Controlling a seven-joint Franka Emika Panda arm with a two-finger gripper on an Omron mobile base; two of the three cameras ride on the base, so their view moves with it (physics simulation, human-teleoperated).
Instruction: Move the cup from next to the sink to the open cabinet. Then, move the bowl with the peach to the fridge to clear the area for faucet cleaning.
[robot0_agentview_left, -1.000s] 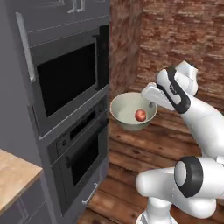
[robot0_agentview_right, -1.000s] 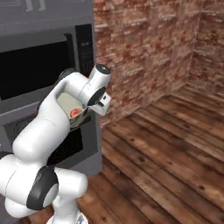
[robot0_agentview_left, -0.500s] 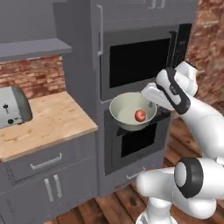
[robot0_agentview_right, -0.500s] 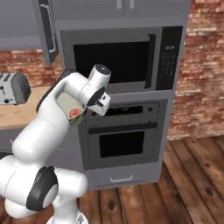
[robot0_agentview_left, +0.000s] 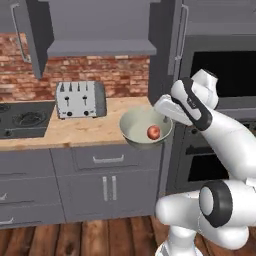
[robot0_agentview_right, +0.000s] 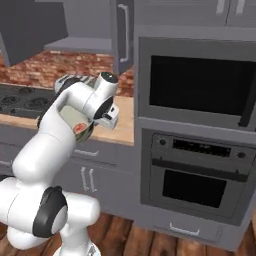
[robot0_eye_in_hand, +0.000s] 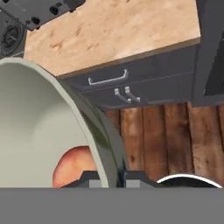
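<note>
The claw (robot0_agentview_left: 166, 111) is clamped on the right rim of the bowl (robot0_agentview_left: 142, 131), one finger inside the wall and one outside, as the hand view shows at the bowl's edge (robot0_eye_in_hand: 103, 148). The bowl is wide, shallow and round, pale grey-white with a smooth matte inside, and it hangs in the air just in front of the tabletop (robot0_agentview_left: 75, 127) edge, above the grey drawers. The peach (robot0_agentview_left: 154, 132), a small round red-orange fruit, lies in the bowl's bottom near the gripped side; in the hand view it sits close under the fingers (robot0_eye_in_hand: 72, 168).

The tabletop is pale wood grain. A boxy metal toaster (robot0_agentview_left: 80, 99) with four slots stands on it by the red brick wall, and a dark stove top (robot0_agentview_left: 22, 120) lies to its left. A flat grey hood (robot0_agentview_left: 97, 30) hangs above. To the right rises a dark grey oven stack (robot0_agentview_right: 200, 135) with glossy black glass doors. Below, the floor (robot0_eye_in_hand: 166, 135) is brown wooden planks.
</note>
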